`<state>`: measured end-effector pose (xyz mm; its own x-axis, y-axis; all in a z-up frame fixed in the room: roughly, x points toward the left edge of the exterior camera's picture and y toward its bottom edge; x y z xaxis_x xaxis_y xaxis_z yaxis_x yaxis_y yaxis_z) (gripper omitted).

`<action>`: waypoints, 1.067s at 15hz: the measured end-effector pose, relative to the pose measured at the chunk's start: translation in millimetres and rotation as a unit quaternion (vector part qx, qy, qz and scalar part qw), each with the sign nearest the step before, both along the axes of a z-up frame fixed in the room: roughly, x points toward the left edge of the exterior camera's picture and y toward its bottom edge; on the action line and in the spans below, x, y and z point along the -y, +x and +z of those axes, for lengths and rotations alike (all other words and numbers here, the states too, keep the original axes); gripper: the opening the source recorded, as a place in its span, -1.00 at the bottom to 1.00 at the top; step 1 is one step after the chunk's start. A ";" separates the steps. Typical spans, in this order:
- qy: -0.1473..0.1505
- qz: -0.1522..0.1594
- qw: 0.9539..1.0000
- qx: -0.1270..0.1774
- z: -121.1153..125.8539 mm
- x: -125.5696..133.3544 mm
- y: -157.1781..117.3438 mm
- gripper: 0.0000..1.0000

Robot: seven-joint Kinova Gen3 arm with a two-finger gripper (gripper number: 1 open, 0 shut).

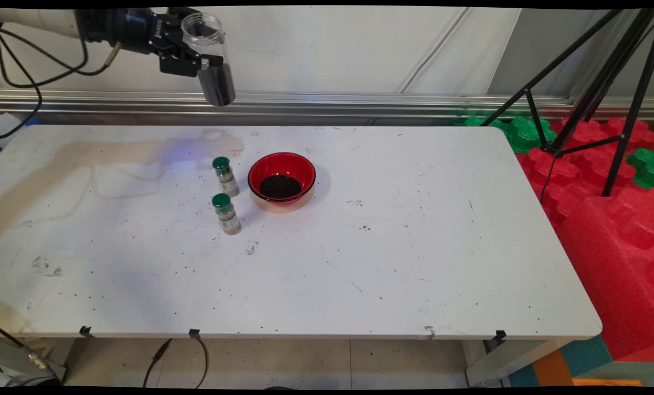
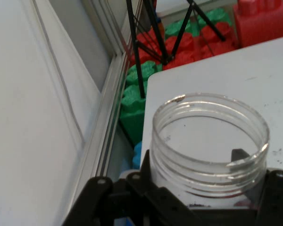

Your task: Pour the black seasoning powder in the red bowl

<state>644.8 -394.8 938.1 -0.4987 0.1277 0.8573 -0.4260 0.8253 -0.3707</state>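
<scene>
While it hangs high above the table's point(image 1: 393, 263) far left part, the gripper point(image 1: 198, 57) is clamped around a clear open-mouthed jar point(image 1: 213, 60), its fingers pressed to the jar's sides. Dark grains fill the jar's lower part, and it is nearly upright, slightly tilted. In the hand view the jar's threaded rim point(image 2: 210, 136) sits between the black fingers point(image 2: 278, 197). Below on the table stands a red bowl point(image 1: 282, 180) holding dark grains, with two green-capped spice bottles point(image 1: 226, 176) point(image 1: 226, 213) just left of it.
</scene>
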 end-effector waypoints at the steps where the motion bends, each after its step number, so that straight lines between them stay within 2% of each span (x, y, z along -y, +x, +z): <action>1: -0.006 -0.002 1.000 0.009 -1.9 6.0 -1.2 -1.00; 6: -0.034 -0.013 0.998 0.052 -12.6 34.3 -8.4 -1.00; 10: -0.055 -0.025 0.994 0.086 -23.1 54.1 -14.7 -1.00; 15: -0.089 -0.048 0.986 0.134 -38.1 77.2 -25.3 -1.00; 16: -0.099 -0.055 0.983 0.146 -41.7 82.3 -28.5 -1.00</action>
<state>616.3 -477.1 896.5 -0.6942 0.3442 0.6321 -0.1899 0.7595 -0.6222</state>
